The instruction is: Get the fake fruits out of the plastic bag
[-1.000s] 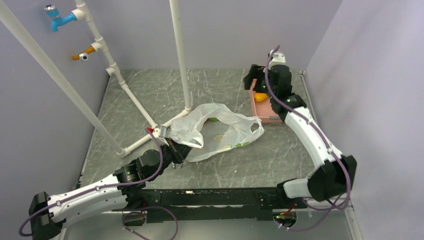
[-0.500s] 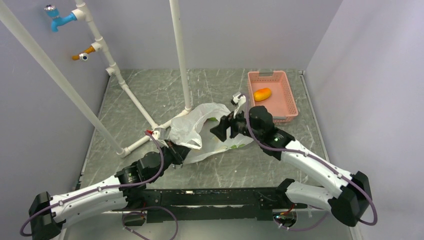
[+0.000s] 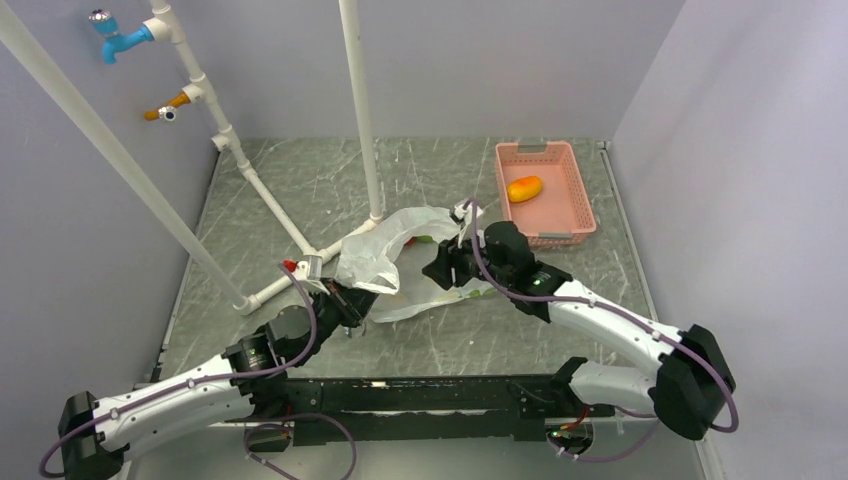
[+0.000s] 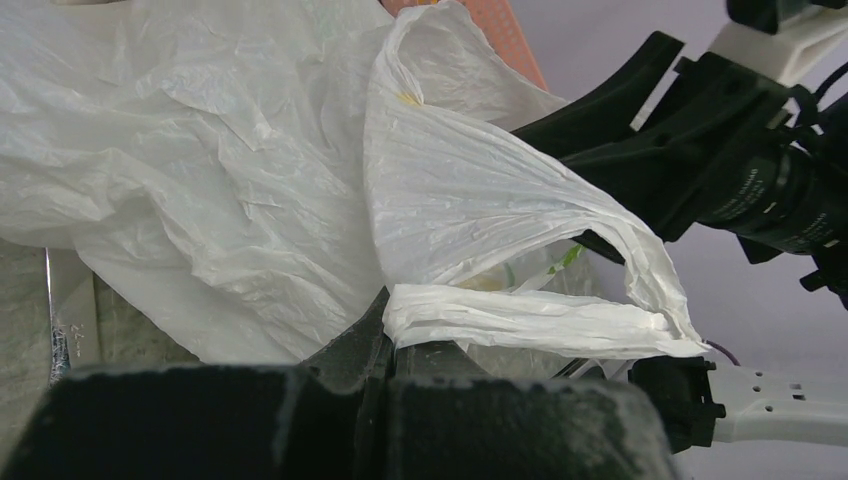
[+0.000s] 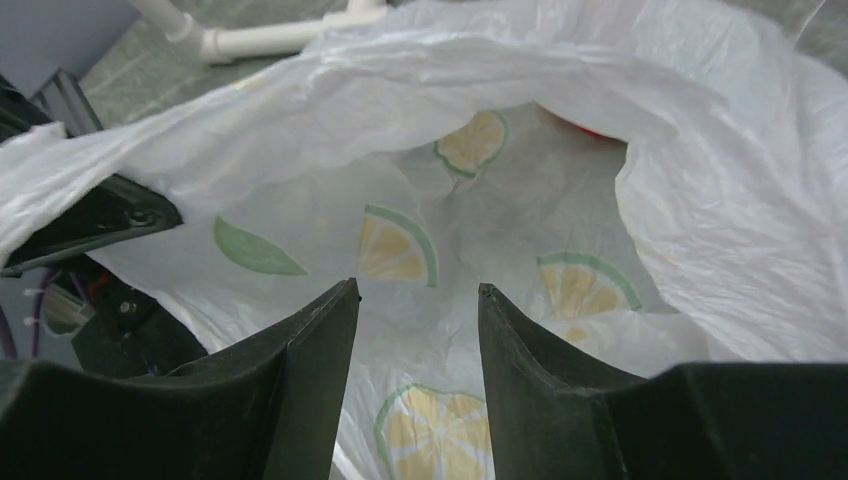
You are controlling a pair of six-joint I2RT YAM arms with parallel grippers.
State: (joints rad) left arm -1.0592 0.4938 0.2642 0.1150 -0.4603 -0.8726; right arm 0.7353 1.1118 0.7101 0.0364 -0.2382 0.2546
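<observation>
Mango is now left lying in the pink basket; one fruit is judged done. The right gripper, over the basket a second ago, is now brought to the mouth of the plastic bag, fingers spread, nothing held. The mouth is held up by the left gripper, pinched on a fold of film. The bag lies mid-table. Hidden: only a sliver of red fruit is seen deep inside. The green apple cannot be confirmed. The left fingertips are partly hidden by plastic.
</observation>
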